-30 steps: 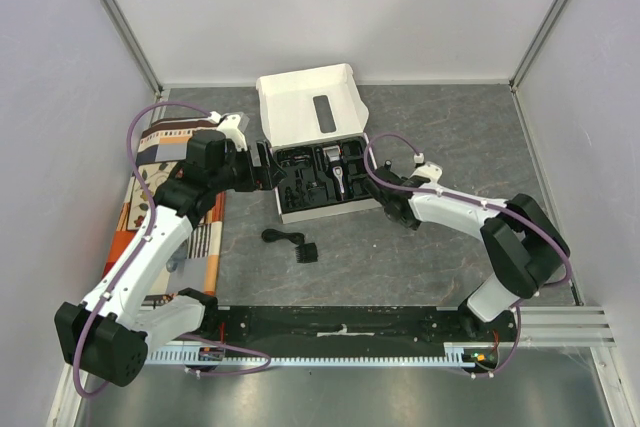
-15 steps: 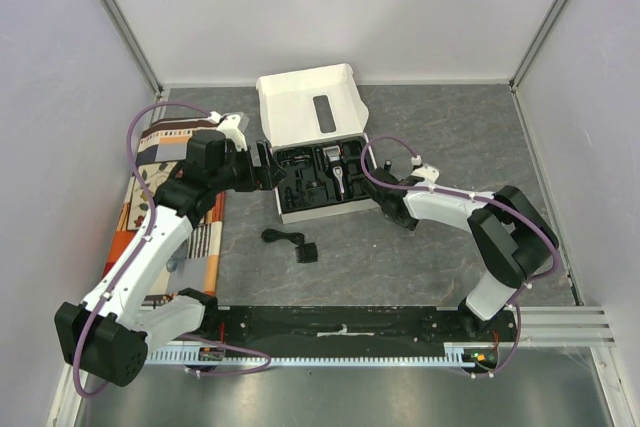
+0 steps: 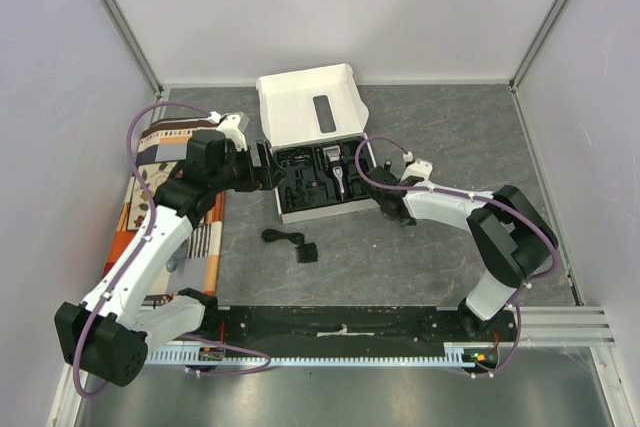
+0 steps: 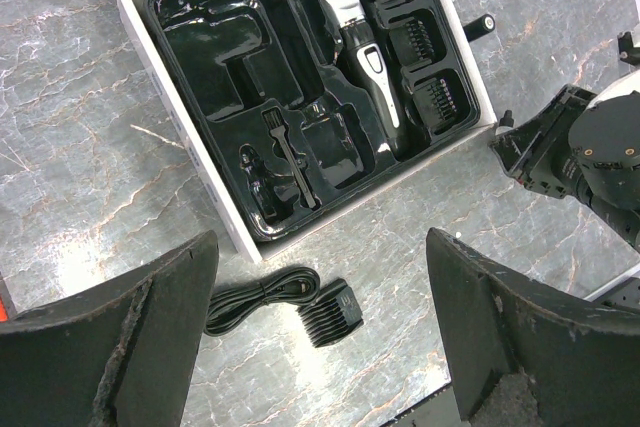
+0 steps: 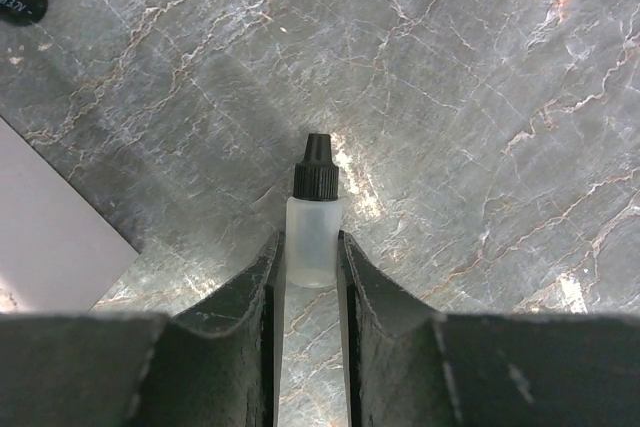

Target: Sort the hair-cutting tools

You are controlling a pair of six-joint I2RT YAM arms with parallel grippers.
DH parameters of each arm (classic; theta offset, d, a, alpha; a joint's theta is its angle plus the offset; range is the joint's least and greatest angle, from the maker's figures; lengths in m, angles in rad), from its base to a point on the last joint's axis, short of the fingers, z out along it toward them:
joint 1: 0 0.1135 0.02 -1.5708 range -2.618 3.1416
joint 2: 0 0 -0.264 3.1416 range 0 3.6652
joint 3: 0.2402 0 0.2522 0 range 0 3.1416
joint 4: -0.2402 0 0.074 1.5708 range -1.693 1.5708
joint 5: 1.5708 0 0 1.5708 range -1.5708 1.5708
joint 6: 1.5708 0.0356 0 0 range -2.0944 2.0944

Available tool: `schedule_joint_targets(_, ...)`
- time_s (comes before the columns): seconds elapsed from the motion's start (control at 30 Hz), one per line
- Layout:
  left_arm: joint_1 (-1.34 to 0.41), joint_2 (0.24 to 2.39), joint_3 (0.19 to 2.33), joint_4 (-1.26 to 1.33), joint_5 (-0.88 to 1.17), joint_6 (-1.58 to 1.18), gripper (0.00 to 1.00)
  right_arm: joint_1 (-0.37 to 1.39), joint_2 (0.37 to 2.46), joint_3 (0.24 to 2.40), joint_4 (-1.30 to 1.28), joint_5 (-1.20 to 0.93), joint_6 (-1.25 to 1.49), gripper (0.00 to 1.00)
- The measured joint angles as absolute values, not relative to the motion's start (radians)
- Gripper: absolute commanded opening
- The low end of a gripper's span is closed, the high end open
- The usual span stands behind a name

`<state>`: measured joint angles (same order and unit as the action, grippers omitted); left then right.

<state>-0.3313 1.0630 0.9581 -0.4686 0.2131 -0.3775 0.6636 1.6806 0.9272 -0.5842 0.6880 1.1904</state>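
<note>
The right gripper (image 5: 308, 257) is clamped on a small translucent plastic bottle with a black cap (image 5: 314, 217), seemingly low over the grey marbled tabletop (image 5: 480, 97). The left gripper (image 4: 320, 277) hangs with its jaws wide apart above the white box with a black moulded tray (image 4: 170, 97), which holds the black handheld clipper with a silver blade head (image 4: 365, 57).

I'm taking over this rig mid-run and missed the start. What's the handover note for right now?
Left hand: open, empty, hovering over the white box.
Right hand: closed on the small clear bottle, over the table right of the box.
Done: clipper and brush sit in the black tray.
Left: the bottle, the coiled cable and loose comb guard in front of the box, and the small black cylinder beside it.
</note>
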Motion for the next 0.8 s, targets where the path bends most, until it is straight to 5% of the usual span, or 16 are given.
schedule_joint_targets(0.37,-0.331,1.063,0.958,-0.469,0.213,-0.377,0.90,0.736,1.575,0.950,-0.603,0.712,1.002,0.15)
schedule_joint_targets(0.8,-0.331,1.063,0.958,-0.491,0.060,-0.404,0.84,0.957,1.633,1.299,-0.641,0.699,0.846,0.15)
